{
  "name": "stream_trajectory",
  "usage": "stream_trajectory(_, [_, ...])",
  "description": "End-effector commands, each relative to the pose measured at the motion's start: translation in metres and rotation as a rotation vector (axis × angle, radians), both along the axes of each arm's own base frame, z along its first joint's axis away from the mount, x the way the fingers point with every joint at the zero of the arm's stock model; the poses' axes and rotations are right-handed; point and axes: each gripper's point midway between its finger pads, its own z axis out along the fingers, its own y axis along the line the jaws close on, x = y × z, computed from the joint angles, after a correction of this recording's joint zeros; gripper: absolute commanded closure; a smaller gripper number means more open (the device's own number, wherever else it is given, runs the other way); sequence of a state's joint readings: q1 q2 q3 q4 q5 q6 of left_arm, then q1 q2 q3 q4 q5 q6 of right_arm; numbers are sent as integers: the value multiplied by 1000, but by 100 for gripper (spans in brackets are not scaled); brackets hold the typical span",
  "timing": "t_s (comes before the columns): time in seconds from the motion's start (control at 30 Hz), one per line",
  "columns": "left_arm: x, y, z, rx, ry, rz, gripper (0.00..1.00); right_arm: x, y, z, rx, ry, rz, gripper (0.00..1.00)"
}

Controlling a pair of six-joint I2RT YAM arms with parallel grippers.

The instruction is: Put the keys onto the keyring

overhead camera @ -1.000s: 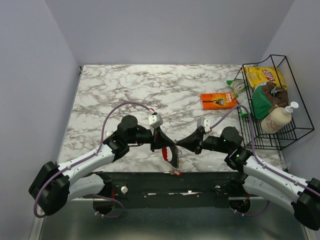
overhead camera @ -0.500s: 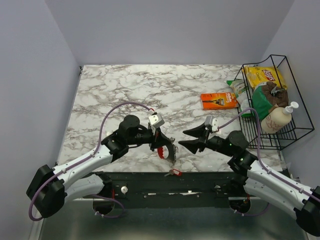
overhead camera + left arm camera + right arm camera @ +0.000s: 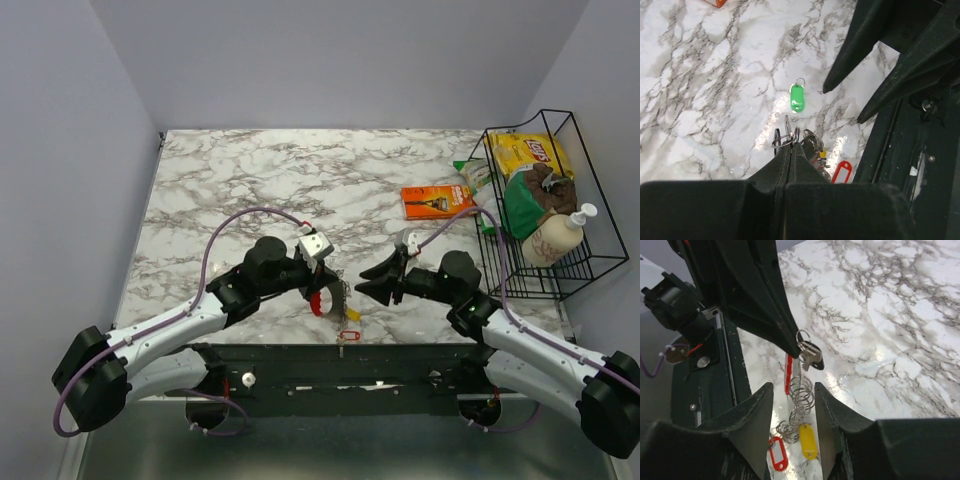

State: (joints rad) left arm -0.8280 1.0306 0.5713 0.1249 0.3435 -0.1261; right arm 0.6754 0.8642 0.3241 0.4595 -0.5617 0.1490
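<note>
My left gripper (image 3: pixel 328 290) is shut on the keyring (image 3: pixel 802 336), a thin metal loop at its fingertips (image 3: pixel 791 144). A dark-headed key (image 3: pixel 813 359) sits on that ring. A chain of metal rings (image 3: pixel 801 395) hangs below it, ending in a yellow tag (image 3: pixel 807 440) and a red tag (image 3: pixel 776 452); both also show in the top view, red (image 3: pixel 348 335) and yellow (image 3: pixel 355 312). A green tag (image 3: pixel 797 97) lies loose on the marble. My right gripper (image 3: pixel 368 280) is open, its jaws to the right of the hanging chain (image 3: pixel 792 412) without touching it.
An orange flat packet (image 3: pixel 437 201) lies at the back right. A black wire basket (image 3: pixel 600 255) with bags and a soap bottle (image 3: pixel 560 235) stands at the right edge. A black rail (image 3: pixel 330 365) runs along the table's near edge.
My right gripper has opened and come down slightly beside the hanging chain. My left gripper has come down slightly and turned with the keyring and tags still in it.
</note>
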Motion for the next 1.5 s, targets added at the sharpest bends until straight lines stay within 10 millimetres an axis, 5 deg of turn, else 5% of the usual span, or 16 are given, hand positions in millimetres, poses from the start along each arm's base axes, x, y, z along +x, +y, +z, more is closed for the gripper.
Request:
stream_trajectory(0.0, [11,7,1,2,-105,57,100,-15,6,12,31,-30,146,56])
stream_trajectory(0.23, [10,11,8,-43,-206,64,100,-31,14,18,27,-55,318,59])
stream_trajectory(0.57, [17,16,8,-18,-304,112,100,-30,20,20,18,-55,362,62])
stream_trajectory(1.03, [20,12,5,47,-383,110,100,-17,30,16,-10,-53,383,69])
stream_trajectory(1.47, [2,1,18,-6,-381,-4,100,-3,37,22,-14,-81,366,74])
